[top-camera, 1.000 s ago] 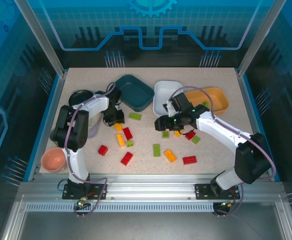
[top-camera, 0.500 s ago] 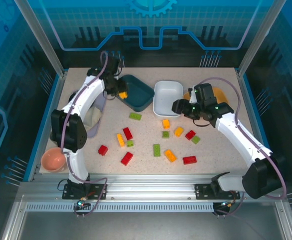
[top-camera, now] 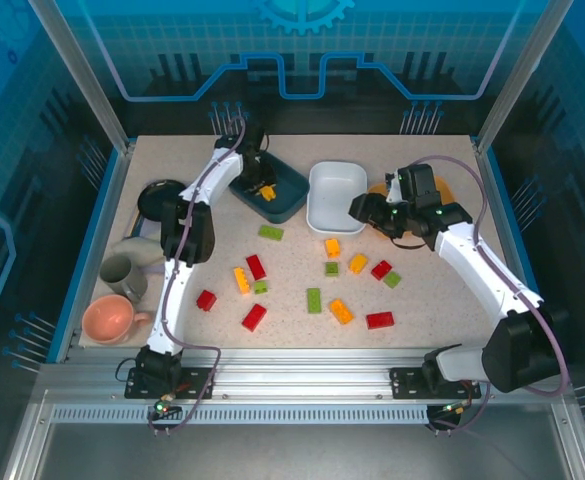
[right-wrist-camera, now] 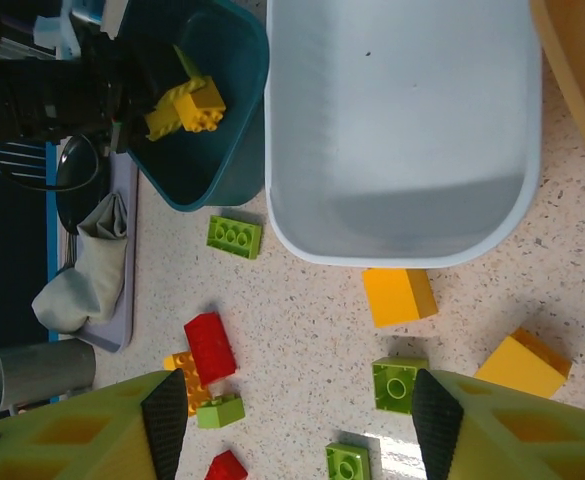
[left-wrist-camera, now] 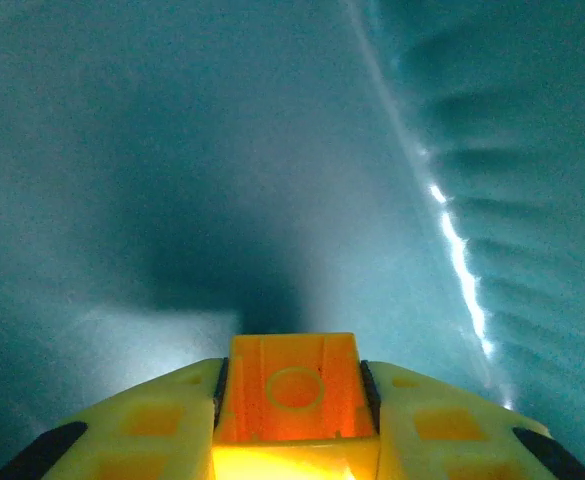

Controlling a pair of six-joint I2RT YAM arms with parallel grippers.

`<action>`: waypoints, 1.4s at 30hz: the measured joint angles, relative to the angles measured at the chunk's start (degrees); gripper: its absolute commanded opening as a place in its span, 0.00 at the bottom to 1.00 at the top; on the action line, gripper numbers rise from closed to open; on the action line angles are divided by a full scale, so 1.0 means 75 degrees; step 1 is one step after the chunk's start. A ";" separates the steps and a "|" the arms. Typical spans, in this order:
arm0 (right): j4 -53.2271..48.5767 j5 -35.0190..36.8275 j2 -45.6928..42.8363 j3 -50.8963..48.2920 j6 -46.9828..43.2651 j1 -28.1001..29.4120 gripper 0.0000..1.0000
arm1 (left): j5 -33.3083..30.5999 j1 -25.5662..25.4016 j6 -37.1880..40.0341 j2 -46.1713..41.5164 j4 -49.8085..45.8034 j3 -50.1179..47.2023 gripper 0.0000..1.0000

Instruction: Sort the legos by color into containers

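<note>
Yellow-orange lego (left-wrist-camera: 294, 385) pinched in left gripper (top-camera: 262, 184), low inside dark teal tray (top-camera: 290, 190); apparently placing step, calls for release next. Right gripper (right-wrist-camera: 294, 420) spread wide, empty.

Along the left edge of the speckled counter (top-camera: 422, 330) we see a black round dish (top-camera: 155, 196) far back, a crumpled pale cloth (top-camera: 132, 247), a grey cup (top-camera: 120, 273), a pink bowl (top-camera: 107, 318) nearest
</note>
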 measured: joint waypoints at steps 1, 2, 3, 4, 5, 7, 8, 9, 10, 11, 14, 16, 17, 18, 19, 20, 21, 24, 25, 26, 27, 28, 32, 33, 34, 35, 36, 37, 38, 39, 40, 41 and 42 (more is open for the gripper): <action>-0.0067 0.0003 0.0000 0.0012 -0.0029 0.0000 0.64 | 0.0023 0.0000 -0.0090 0.0017 -0.0017 0.0015 0.52; -0.0175 0.0029 0.0003 0.0041 -0.0064 -0.0003 0.64 | 0.0044 0.0000 -0.0076 0.0017 -0.0026 0.0038 0.57; -0.0347 0.0096 0.0009 0.0082 -0.0099 -0.0003 0.63 | 0.0067 0.0000 -0.0143 0.0017 -0.0020 0.0093 0.64; -0.0571 0.0181 0.0012 0.0125 -0.0143 -0.0009 0.63 | 0.0076 0.0000 -0.0187 0.0015 -0.0020 0.0160 0.67; -0.0764 0.0286 0.0012 0.0152 -0.0175 -0.0023 0.63 | 0.0079 0.0000 -0.0213 0.0003 -0.0015 0.0219 0.69; -0.1329 0.0545 0.0009 0.0160 -0.0172 -0.0096 0.62 | 0.0108 0.0000 -0.0268 -0.0093 -0.0026 0.0242 0.72; -0.1600 0.0670 0.0003 0.0146 -0.0166 -0.0157 0.62 | 0.0119 -0.0003 -0.0265 -0.0166 -0.0026 0.0242 0.72; -0.1888 0.0813 -0.0029 0.0093 -0.0157 -0.0230 0.62 | 0.0131 -0.0020 -0.0265 -0.0268 -0.0044 0.0239 0.73; -0.2124 0.0927 -0.0093 -0.0009 -0.0137 -0.0297 0.62 | 0.0137 -0.0032 -0.0265 -0.0423 -0.0032 0.0195 0.73; -0.2372 0.1003 -0.0172 -0.0117 -0.0105 -0.0344 0.62 | 0.0154 -0.0052 -0.0262 -0.0632 0.0006 0.0055 0.74; -0.3375 0.1212 -0.0326 -0.0356 0.0108 -0.0388 0.65 | 0.0254 -0.0221 -0.0236 -0.1737 0.0152 -0.0857 0.75; -0.3952 0.1207 -0.0338 -0.0507 0.0338 -0.0388 0.66 | 0.0411 -0.0501 -0.0204 -0.2865 0.0440 -0.1953 0.75; -0.4135 0.1160 -0.0344 -0.0606 0.0458 -0.0388 0.67 | 0.0498 -0.0664 -0.0198 -0.3366 0.0580 -0.2445 0.75; -0.4293 0.1058 -0.0385 -0.0799 0.0679 -0.0388 0.67 | 0.0624 -0.0871 -0.0181 -0.3928 0.0781 -0.3028 0.75; -0.4357 0.0938 -0.0463 -0.1037 0.0924 -0.0385 0.68 | 0.0772 -0.1125 -0.0169 -0.4526 0.1040 -0.3713 0.76; -0.4383 0.0845 -0.0551 -0.1265 0.1131 -0.0385 0.69 | 0.0895 -0.1332 -0.0140 -0.5018 0.1236 -0.4299 0.77; -0.4345 0.0697 -0.0702 -0.1606 0.1440 -0.0379 0.69 | 0.1061 -0.1588 -0.0105 -0.5540 0.1472 -0.4980 0.77; -0.4092 0.0361 -0.1145 -0.2640 0.2500 -0.0251 0.69 | 0.1562 -0.2226 -0.0061 -0.6787 0.2090 -0.6860 0.78; -0.3966 0.0277 -0.1233 -0.2908 0.2873 -0.0178 0.70 | 0.1702 -0.2387 -0.0058 -0.7143 0.2288 -0.7466 0.79; -0.3847 0.0233 -0.1282 -0.3092 0.3150 -0.0119 0.70 | 0.1807 -0.2492 -0.0058 -0.7426 0.2413 -0.7947 0.79; -0.3678 0.0195 -0.1338 -0.3281 0.3485 -0.0055 0.70 | 0.1888 -0.2623 -0.0058 -0.7723 0.2521 -0.8440 0.80; -0.3506 0.0160 -0.1390 -0.3442 0.3841 0.0000 0.70 | 0.1955 -0.2757 -0.0050 -0.8003 0.2649 -0.8862 0.80; -0.2693 0.0070 -0.1524 -0.3978 0.4861 0.0067 0.68 | 0.2151 -0.3112 -0.0047 -0.9058 0.2990 -1.0022 0.82; -0.2509 0.0058 -0.1513 -0.4100 0.5059 0.0067 0.67 | 0.2177 -0.3142 -0.0058 -0.9288 0.3054 -1.0191 0.83; -0.2331 0.0055 -0.1483 -0.4214 0.5228 0.0067 0.67 | 0.2186 -0.3144 -0.0055 -0.9506 0.3104 -1.0314 0.83; -0.2200 0.0058 -0.1434 -0.4281 0.5348 0.0067 0.66 | 0.2186 -0.3144 -0.0052 -0.9620 0.3121 -1.0354 0.83; -0.2078 0.0061 -0.1367 -0.4334 0.5458 0.0067 0.65 | 0.2186 -0.3144 -0.0052 -0.9716 0.3144 -1.0360 0.83; -0.1944 0.0058 -0.1285 -0.4360 0.5543 0.0067 0.64 | 0.2186 -0.3144 -0.0050 -0.9769 0.3223 -1.0360 0.83; -0.1833 0.0058 -0.1221 -0.4366 0.5610 0.0067 0.62 | 0.2189 -0.3144 -0.0052 -0.9783 0.3284 -1.0360 0.83; -0.1673 0.0061 -0.1131 -0.4366 0.5654 0.0067 0.59 | 0.2189 -0.3144 -0.0052 -0.9786 0.3343 -1.0360 0.82; -0.1542 0.0058 -0.1049 -0.4366 0.5709 0.0067 0.56 | 0.2186 -0.3144 -0.0058 -0.9786 0.3386 -1.0360 0.82; -0.1434 0.0058 -0.0968 -0.4366 0.5747 0.0067 0.54 | 0.2186 -0.3144 -0.0058 -0.9786 0.3418 -1.0360 0.82; -0.1326 0.0058 -0.0877 -0.4371 0.5767 0.0067 0.51 | 0.2186 -0.3144 -0.0061 -0.9786 0.3453 -1.0360 0.82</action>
